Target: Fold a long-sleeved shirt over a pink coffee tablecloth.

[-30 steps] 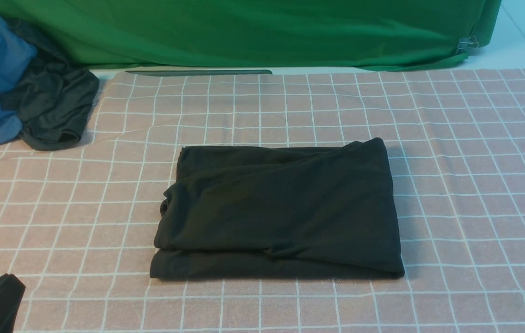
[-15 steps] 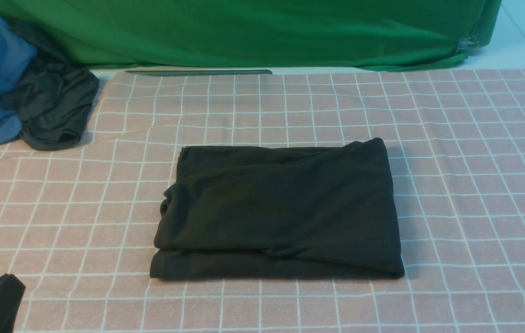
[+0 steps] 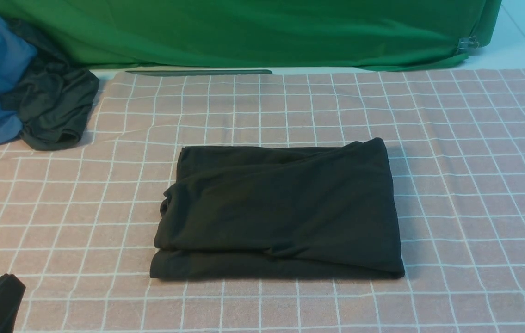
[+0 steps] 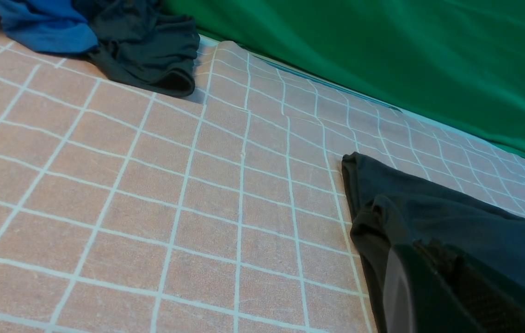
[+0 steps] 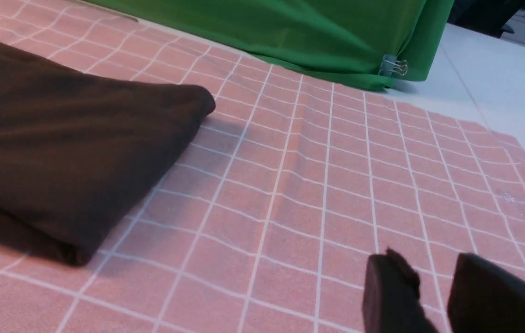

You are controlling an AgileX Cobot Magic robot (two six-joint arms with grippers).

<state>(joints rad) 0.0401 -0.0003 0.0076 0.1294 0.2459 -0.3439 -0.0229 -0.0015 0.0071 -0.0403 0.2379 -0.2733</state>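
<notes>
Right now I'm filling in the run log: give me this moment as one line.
long-sleeved shirt: folded rectangle, lying free | pink coffee tablecloth: under shirt | left gripper: shut, empty | right gripper: jaws apart, empty

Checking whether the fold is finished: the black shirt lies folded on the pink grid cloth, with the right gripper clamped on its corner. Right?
Not quite. The long-sleeved shirt does lie folded on the pink coffee tablecloth, but the right gripper holds nothing: the right wrist view shows it apart from the shirt, jaws parted over bare cloth.
</notes>
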